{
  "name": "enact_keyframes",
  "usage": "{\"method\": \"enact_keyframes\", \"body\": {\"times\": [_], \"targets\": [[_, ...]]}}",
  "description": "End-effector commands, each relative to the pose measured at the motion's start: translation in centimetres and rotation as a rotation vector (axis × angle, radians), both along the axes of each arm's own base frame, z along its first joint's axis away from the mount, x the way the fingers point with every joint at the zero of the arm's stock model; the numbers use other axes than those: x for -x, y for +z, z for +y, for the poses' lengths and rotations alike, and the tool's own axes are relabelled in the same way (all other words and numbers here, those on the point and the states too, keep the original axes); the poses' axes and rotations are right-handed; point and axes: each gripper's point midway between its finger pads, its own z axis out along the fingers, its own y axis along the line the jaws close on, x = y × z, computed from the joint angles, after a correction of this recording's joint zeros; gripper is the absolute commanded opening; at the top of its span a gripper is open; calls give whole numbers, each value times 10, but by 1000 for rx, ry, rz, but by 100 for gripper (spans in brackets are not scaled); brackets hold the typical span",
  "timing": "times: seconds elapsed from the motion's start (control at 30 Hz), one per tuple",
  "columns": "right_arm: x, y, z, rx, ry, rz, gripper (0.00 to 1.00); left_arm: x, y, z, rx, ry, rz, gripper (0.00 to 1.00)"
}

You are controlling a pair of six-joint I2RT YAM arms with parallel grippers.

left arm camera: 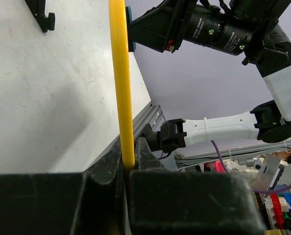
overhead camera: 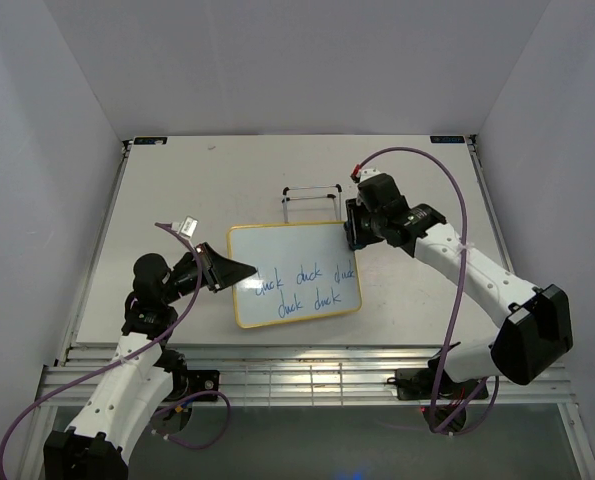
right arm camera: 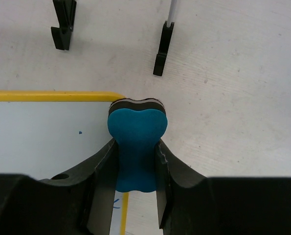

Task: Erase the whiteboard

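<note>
At the whiteboard, right gripper clamps the eraser, apparently touching its far corner; left gripper pinches its edge.

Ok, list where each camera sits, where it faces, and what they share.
Top external: above and behind the bases, looking down on the table; both arms and the whiteboard show.
Left wrist: on the left gripper, looking along the board's yellow edge, which it clamps; right arm beyond.
Right wrist: on the right gripper, looking down at the blue eraser it holds at the board's corner.
Shared: the whiteboard, in all three.
</note>
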Motion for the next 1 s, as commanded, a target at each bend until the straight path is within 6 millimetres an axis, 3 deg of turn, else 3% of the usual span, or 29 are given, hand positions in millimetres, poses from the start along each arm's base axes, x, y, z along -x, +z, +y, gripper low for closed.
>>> {"method": "enact_keyframes", "body": {"times": [0.0, 0.17, 0.3, 0.43, 0.57, 0.63, 0.77, 0.9, 0.97], "targets": [[12, -24, 2, 60, 40, 105, 8, 59, 67, -11, 66, -268, -316, 0], [26, 1, 57, 2, 152, 62, 8, 55, 65, -11, 68, -252, -302, 0], [37, -2, 79, -13, 202, 68, 8, 52, 64, -11, 73, -240, -288, 0], [40, -24, 58, 23, 156, 90, 8, 52, 68, -11, 80, -231, -290, 0], [33, -51, 10, 52, 50, 134, 8, 51, 67, -11, 82, -225, -284, 0], [34, -60, -4, 75, 31, 149, 8, 50, 66, -11, 82, -223, -281, 0], [29, -57, -5, 89, 31, 154, 8, 50, 64, -11, 81, -224, -281, 0], [37, -36, 37, -12, 153, 124, 8, 47, 62, -11, 81, -212, -274, 0], [59, -26, 70, -50, 261, 83, 8, 42, 62, -10, 84, -191, -267, 0]]}}
